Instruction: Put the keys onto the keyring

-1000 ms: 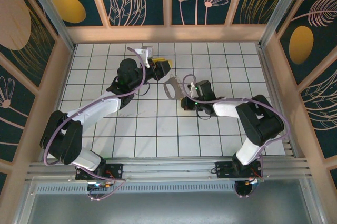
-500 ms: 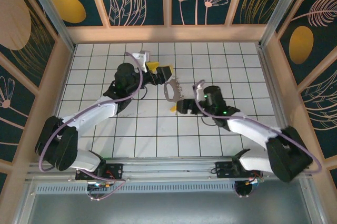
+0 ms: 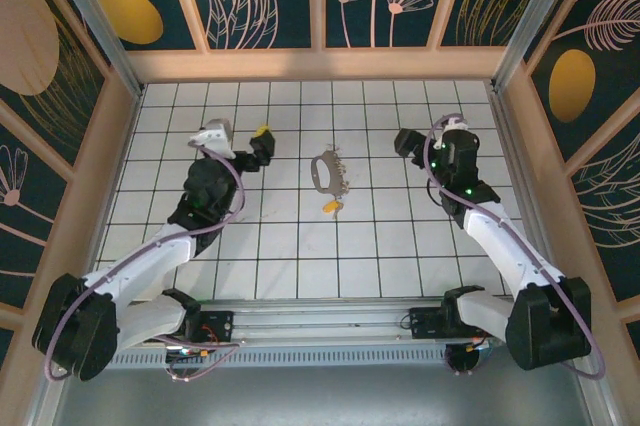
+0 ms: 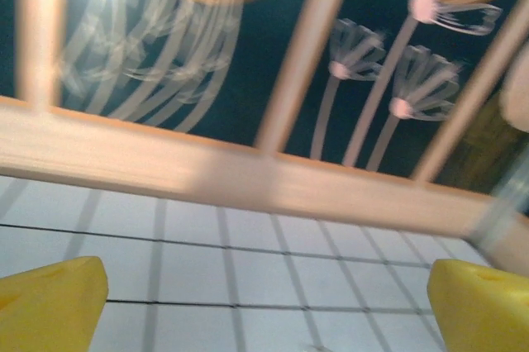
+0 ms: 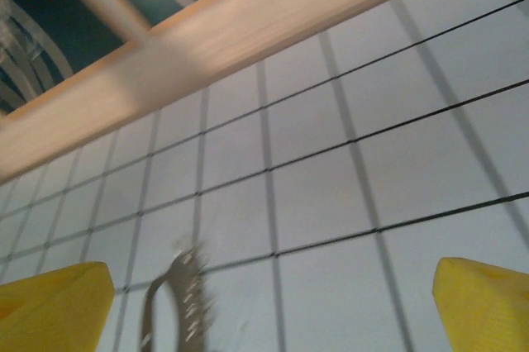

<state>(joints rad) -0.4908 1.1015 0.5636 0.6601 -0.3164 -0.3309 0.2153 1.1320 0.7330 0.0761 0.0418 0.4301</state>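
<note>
White tiled table [image 3: 400,246], seemingly floral-painted walls [image 3: 270,6]

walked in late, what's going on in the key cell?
Nothing is being handled at this moment. The left claw and right claw are both open and empty, one on each side of the keyring. The keyring lies flat mid-table with small silver keys along its right edge. A yellow-headed key lies just on the arms' side of it; whether it is hooked on is too small to tell.

keyring [image 3: 322,172] on table [image 3: 400,246], key [image 3: 331,206] just before it (nearer side)
</note>
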